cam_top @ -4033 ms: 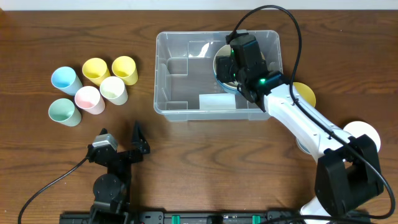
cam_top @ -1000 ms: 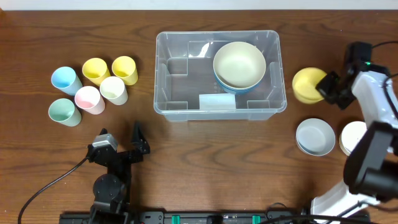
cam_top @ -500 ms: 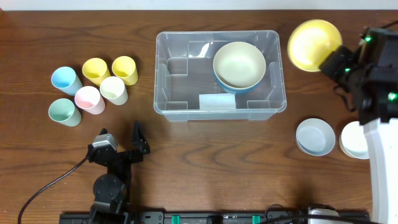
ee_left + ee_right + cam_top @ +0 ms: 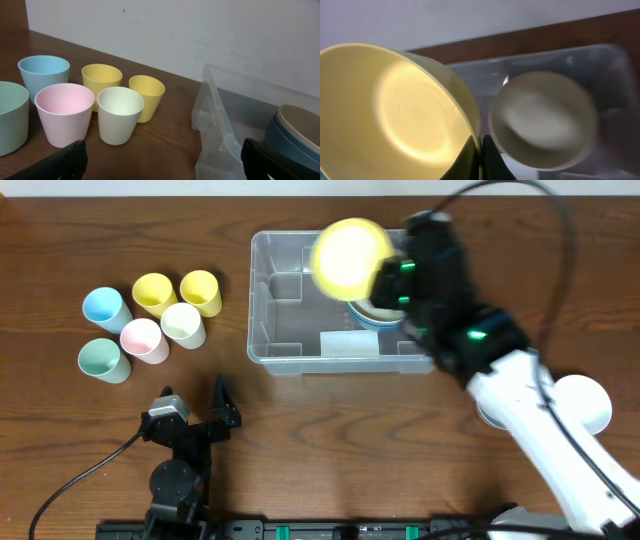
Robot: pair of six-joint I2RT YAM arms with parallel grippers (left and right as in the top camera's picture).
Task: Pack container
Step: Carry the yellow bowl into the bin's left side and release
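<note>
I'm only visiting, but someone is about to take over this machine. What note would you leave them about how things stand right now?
Left claw: open, holding nothing, low near the front of the table.
Right claw: shut on the rim of the yellow bowl, held in the air over the container.
Done: a cream bowl sits nested in a blue bowl inside the container.
Left: set the yellow bowl down inside. The six cups to the container's left and a white bowl to its right are outside it and probably go in next.
</note>
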